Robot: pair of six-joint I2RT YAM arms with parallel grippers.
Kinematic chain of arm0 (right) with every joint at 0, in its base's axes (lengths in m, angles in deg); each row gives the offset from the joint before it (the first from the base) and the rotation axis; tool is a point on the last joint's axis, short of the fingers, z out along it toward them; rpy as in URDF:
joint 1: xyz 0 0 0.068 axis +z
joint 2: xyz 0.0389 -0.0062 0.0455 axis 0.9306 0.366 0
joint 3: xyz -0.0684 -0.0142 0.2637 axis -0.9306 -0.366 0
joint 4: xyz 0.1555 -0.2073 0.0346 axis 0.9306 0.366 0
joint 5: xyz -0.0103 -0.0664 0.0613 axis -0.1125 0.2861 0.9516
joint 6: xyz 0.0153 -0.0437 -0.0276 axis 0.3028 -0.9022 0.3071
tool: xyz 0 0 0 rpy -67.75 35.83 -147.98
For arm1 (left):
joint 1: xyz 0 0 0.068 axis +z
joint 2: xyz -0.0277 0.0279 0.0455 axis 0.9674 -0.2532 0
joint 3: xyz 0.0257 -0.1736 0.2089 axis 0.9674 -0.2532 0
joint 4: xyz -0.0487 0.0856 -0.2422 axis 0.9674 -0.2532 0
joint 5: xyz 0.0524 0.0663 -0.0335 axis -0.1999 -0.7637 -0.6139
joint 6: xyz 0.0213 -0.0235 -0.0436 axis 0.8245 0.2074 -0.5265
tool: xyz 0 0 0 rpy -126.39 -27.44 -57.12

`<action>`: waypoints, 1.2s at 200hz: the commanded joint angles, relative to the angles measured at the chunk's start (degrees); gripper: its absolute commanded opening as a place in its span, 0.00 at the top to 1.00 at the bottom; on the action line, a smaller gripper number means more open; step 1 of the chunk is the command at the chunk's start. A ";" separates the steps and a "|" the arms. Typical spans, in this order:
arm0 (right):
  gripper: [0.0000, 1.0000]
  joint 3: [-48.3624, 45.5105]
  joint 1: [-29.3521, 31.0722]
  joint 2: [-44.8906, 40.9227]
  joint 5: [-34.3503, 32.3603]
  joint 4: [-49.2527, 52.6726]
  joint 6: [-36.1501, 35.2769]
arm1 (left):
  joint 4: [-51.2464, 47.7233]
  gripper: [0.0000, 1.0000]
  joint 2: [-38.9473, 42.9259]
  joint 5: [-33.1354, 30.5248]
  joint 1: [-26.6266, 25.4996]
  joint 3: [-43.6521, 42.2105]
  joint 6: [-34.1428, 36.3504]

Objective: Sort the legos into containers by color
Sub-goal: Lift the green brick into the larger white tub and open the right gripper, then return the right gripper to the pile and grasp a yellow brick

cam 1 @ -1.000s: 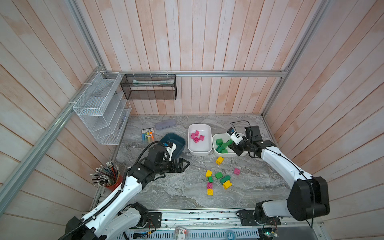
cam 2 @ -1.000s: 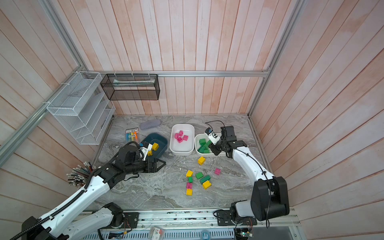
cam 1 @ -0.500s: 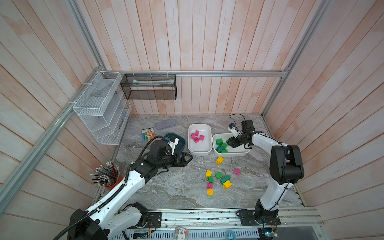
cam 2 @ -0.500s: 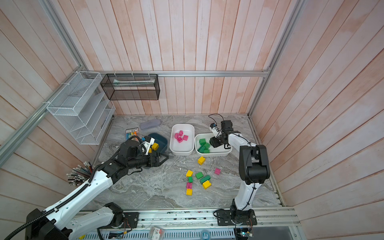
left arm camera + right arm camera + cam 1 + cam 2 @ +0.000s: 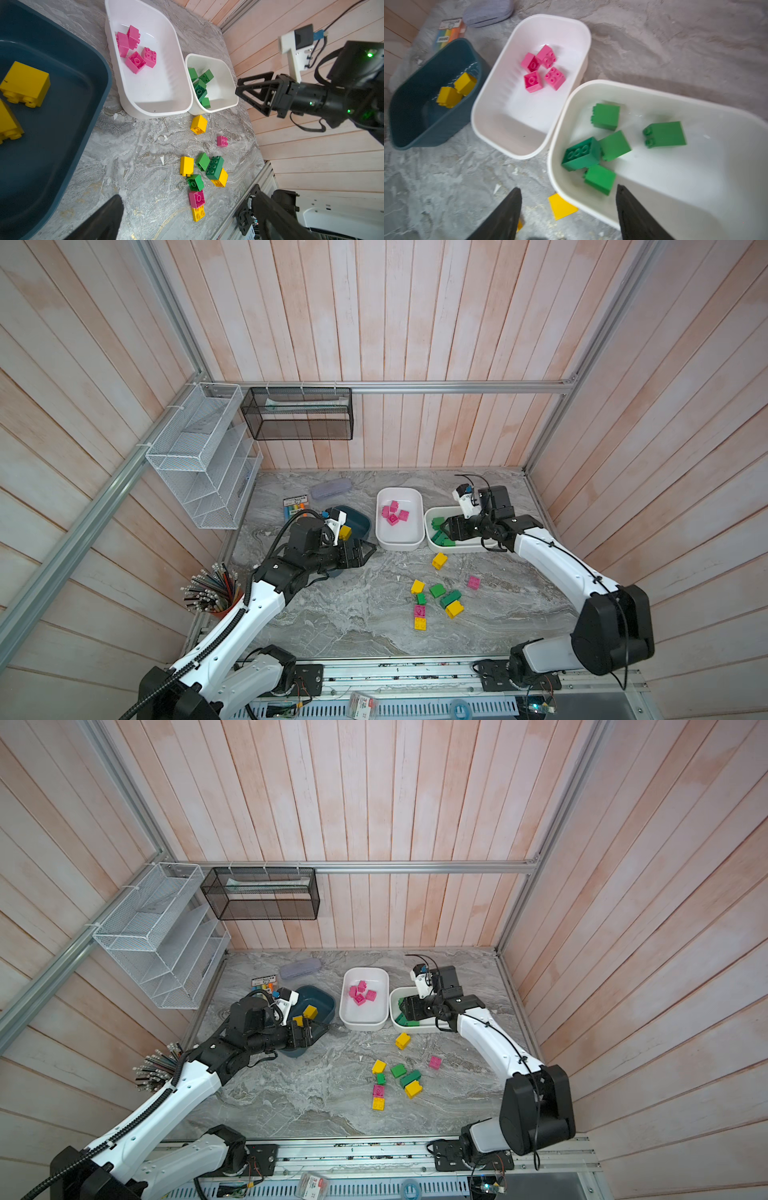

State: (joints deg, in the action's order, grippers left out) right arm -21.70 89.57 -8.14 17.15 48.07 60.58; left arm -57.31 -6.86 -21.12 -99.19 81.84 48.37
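Since a second ago, the right gripper [image 5: 568, 188] has gone from pinched to jaws apart over the right white tub [image 5: 591, 87]. Nothing is between them, so the green drop looks done. The left arm has barely shifted. The left gripper [image 5: 368, 551] is spread wide and empty, just beside the teal tub [image 5: 360, 522].

Tubs on the table [image 5: 353, 614]:
- Teal tub: two yellow bricks [image 5: 455, 91].
- Middle white tub [image 5: 399, 546]: four pink bricks [image 5: 543, 68].
- Right white tub: five green bricks [image 5: 610, 145].

No mixed colours.

Unsorted: nine loose bricks [image 5: 186, 166], four yellow, three green, two pink. One stray yellow [image 5: 198, 124] sits just outside the right white tub's wall, with a lone pink [image 5: 222, 141] near it. The rest are clustered.

Next, my read:
- The right gripper is already clear of the rim, so it can swing away without lifting first.
- Right takes greens, left takes yellows. Shorter hauls, no crossing.
- The long green [image 5: 215, 170] overlaps a low yellow [image 5: 220, 180], so take it first.
- The end pink [image 5: 196, 199] and end yellow [image 5: 198, 213] touch. Can't tell if they're clicked together, so grip one and check the other doesn't ride along.
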 commanded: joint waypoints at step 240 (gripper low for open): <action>0.43 -0.54 30.03 18.39 -18.63 9.85 56.66 | -4.65 0.00 9.69 5.94 4.10 -7.59 4.26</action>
State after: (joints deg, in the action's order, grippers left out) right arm -23.95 119.18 8.08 0.29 57.19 114.94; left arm -62.14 1.49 -16.42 -95.47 75.46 52.46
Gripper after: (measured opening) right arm 0.586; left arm 0.997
